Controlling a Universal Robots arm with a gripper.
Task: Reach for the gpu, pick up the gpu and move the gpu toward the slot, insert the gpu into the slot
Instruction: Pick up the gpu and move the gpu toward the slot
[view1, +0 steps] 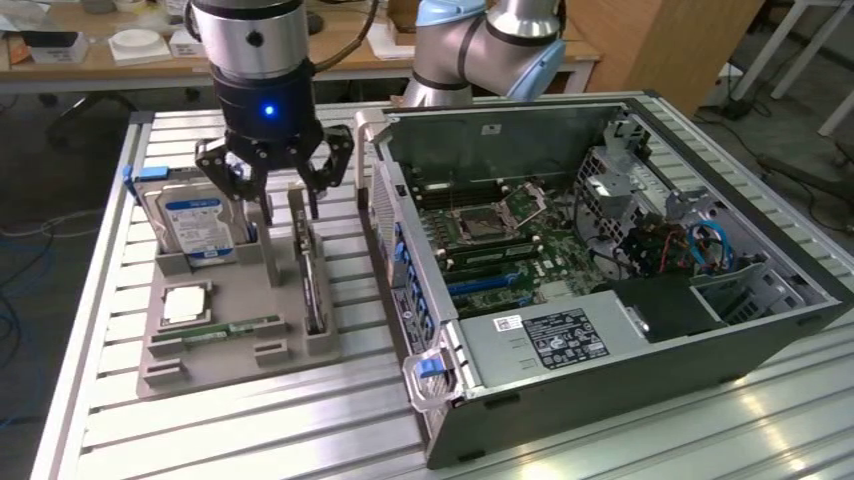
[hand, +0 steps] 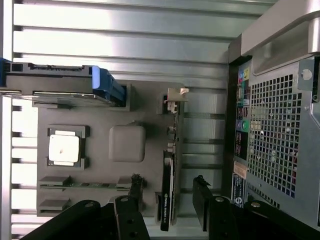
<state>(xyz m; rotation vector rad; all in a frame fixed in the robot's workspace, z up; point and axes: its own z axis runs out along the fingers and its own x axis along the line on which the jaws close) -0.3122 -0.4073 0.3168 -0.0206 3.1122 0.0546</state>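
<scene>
While the gpu (view1: 314, 285) stands on the slatted table (view1: 240, 430), a desk (view1: 147, 70) sits behind.

Work surface: slotted aluminium table (view1: 200, 430), ribs running across, bright glare patch toward exterior view's right. Behind it – wooden desk (view1: 94, 68) carrying white boxes (view1: 138, 45). Wooden cabinet panel (view1: 667, 50) at rear. Floor (view1: 40, 200) grey – loose cables (view1: 20, 235) at exterior view's left.
</scene>
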